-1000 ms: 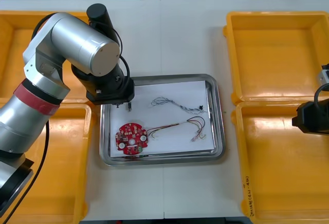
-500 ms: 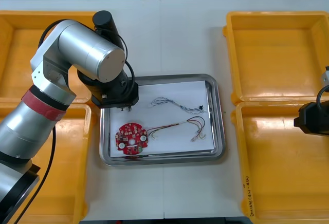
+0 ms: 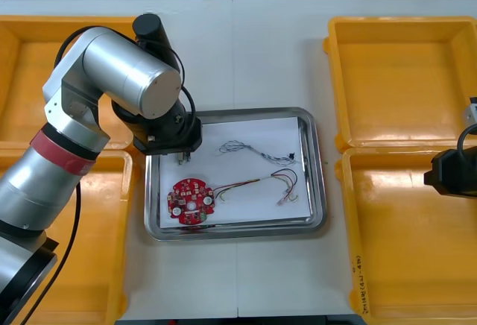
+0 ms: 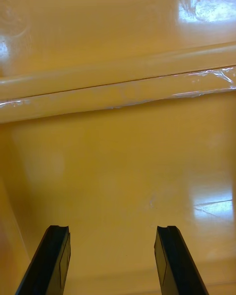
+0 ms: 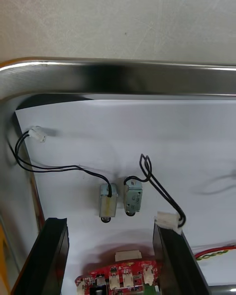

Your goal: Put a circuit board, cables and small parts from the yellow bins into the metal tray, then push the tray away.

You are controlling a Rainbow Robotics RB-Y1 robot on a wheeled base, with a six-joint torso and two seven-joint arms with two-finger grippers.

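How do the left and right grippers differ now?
The left gripper hangs over the metal tray, the right gripper over a yellow bin. Below the left gripper lie small metal parts and black cables; below the right gripper, bare bin floor. Both are open, holding nothing.

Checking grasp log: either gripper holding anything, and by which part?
Nothing held. Left gripper open above two small metal parts lying in the metal tray; right gripper open over a yellow bin.

table: 4 yellow bins, metal tray
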